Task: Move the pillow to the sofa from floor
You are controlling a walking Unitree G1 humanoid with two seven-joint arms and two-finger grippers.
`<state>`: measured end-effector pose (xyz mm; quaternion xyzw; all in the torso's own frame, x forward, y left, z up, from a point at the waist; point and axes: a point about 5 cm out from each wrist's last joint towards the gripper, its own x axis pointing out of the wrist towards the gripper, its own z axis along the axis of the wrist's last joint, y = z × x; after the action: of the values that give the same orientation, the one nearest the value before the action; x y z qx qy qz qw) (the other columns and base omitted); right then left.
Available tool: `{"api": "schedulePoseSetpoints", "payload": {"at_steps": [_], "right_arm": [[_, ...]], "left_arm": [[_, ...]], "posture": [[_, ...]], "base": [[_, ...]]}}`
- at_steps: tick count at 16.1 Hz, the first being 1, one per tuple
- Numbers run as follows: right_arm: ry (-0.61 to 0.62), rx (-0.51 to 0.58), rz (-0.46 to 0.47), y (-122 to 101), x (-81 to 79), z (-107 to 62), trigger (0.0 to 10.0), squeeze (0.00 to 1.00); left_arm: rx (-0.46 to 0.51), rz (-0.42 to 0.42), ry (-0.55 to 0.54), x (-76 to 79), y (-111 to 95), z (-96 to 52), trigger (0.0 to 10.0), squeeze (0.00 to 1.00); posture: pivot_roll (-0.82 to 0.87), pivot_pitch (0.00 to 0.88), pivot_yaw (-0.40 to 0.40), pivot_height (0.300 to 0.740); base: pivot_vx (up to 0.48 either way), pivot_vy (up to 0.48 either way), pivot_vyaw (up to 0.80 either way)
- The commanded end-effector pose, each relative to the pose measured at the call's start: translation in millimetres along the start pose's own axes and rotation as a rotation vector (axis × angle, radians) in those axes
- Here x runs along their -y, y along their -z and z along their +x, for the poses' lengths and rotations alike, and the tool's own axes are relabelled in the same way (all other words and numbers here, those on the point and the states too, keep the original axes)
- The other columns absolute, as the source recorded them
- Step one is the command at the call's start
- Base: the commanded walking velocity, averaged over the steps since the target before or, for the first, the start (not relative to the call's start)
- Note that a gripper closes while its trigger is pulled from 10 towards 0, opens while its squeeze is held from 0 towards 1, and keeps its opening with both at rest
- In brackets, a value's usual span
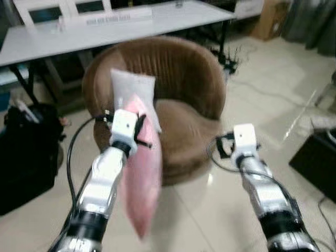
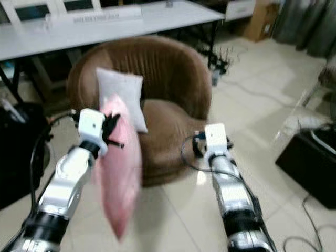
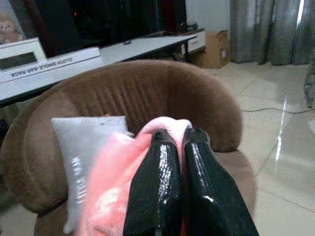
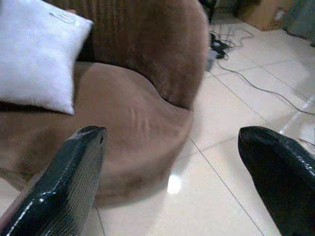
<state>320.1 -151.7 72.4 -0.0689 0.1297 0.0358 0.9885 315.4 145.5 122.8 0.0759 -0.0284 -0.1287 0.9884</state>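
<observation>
A pink fluffy pillow (image 1: 140, 173) hangs in the air in front of the brown round sofa chair (image 1: 181, 73), and my left gripper (image 1: 140, 129) is shut on its top edge. In the left wrist view the two black fingers (image 3: 162, 191) pinch the pink pillow (image 3: 110, 196). A grey-white pillow (image 1: 134, 92) leans against the sofa's backrest on the left side. My right gripper (image 4: 179, 162) is open and holds nothing. It hovers over the tiled floor just before the sofa's front right edge (image 4: 147, 142).
A long white table (image 1: 105, 29) stands behind the sofa. A black bag (image 1: 26, 152) sits on the floor at the left. A black box (image 1: 315, 160) lies at the right, and cables (image 1: 233, 58) trail behind the sofa. A cardboard box (image 1: 270, 18) is far right.
</observation>
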Motion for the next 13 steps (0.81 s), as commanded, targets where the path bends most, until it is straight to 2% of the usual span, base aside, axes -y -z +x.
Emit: {"api": "schedulePoseSetpoints", "payload": {"at_steps": [1, 13], "right_arm": [[-0.011, 0.008, -0.004, -2.4, -1.0, 0.2, 10.0, 0.0], [-0.001, 0.006, -0.01, -0.1, -0.3, -2.1, 10.0, 0.0]], "left_arm": [[0.052, 0.003, -0.003, -1.7, -12.3, 4.0, 10.0, 0.0], [0.043, 0.006, 0.023, 0.8, -10.8, 3.2, 10.0, 0.0]], "posture": [[0.06, 0.0, 0.053, 0.74], [0.06, 0.0, 0.061, 0.74]], "base": [[0.48, 0.0, -0.77], [0.467, 0.0, 0.0]]}}
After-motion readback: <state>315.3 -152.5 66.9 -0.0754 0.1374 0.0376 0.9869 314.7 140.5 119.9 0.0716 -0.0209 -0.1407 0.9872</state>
